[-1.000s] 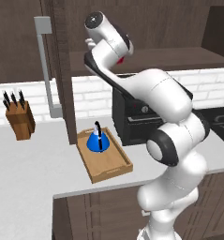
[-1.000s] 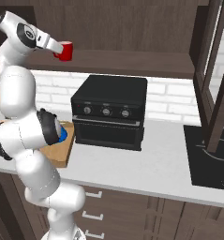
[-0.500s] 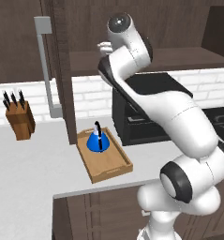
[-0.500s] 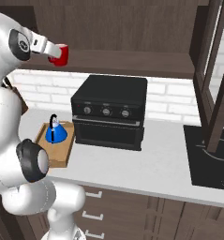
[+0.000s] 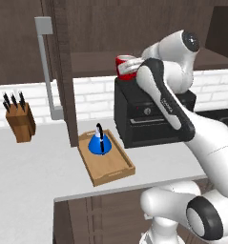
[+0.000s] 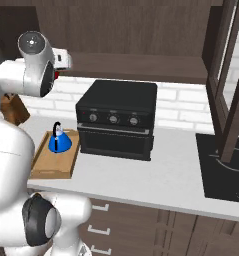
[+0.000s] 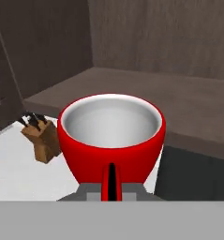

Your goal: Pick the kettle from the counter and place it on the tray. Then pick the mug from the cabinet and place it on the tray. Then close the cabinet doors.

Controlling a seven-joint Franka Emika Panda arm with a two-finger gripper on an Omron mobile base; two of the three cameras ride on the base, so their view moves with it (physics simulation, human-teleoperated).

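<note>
Gripper closed on the red mug, holding it upright above the black oven, up and right of kettle sitting in tray.

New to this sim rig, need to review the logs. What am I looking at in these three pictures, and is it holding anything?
It is a rendered kitchen with a white robot arm on a mobile base. Two pictures come from cameras on the base, behind the arm to its left and right. The third looks along the hand. On the grey-white counter lies a wooden tray with a blue kettle standing on it. Beside it stand a black oven and, further left, a knife block. The jaws hold a red mug by its handle side, upright, in the air above the oven's left end, in front of the open wall cabinet's shelf.
</note>
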